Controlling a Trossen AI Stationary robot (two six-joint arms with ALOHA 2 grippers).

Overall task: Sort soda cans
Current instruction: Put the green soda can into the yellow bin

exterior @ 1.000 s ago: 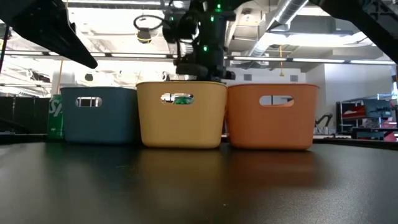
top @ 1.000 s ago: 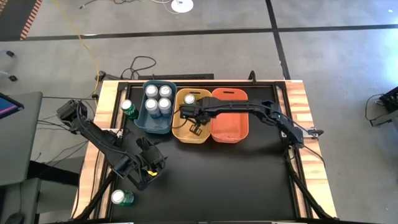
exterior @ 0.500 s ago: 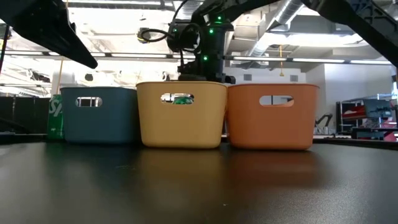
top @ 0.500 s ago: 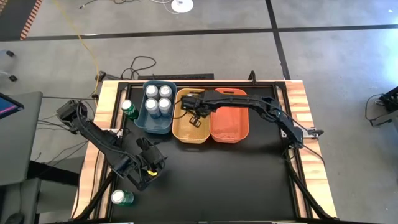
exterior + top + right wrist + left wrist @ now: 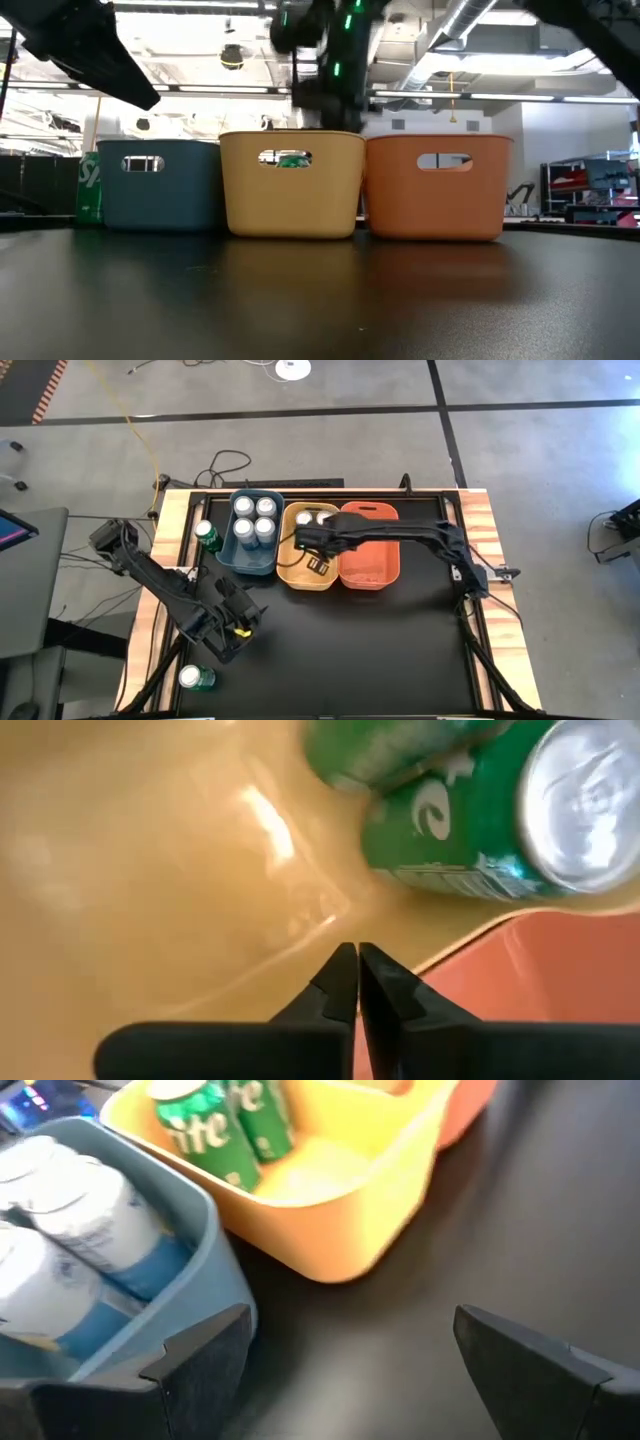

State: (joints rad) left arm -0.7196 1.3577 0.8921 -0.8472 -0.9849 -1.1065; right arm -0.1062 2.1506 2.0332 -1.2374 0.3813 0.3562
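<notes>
Four blue-silver soda cans (image 5: 253, 520) stand in the blue bin (image 5: 232, 555). Two green cans (image 5: 313, 518) stand at the far end of the yellow bin (image 5: 305, 575), and the left wrist view shows them (image 5: 215, 1130) too. One green can (image 5: 207, 535) stands on the table left of the blue bin. Another green can (image 5: 195, 678) is at the near left corner. My right gripper (image 5: 357, 970) hangs shut above the yellow bin's floor, near the green cans (image 5: 450, 830), touching nothing. My left gripper (image 5: 350, 1360) waits open over the table's near left.
An orange bin (image 5: 370, 555) stands right of the yellow one. The three bins form a row at the table's far side. The black tabletop in front of them (image 5: 360, 650) is bare. Wooden borders (image 5: 165, 560) run along the table's left and right edges.
My right gripper has risen above the yellow bin after a small move toward the far edge and back. Two can tops now show in the yellow bin where only one showed a second ago.
</notes>
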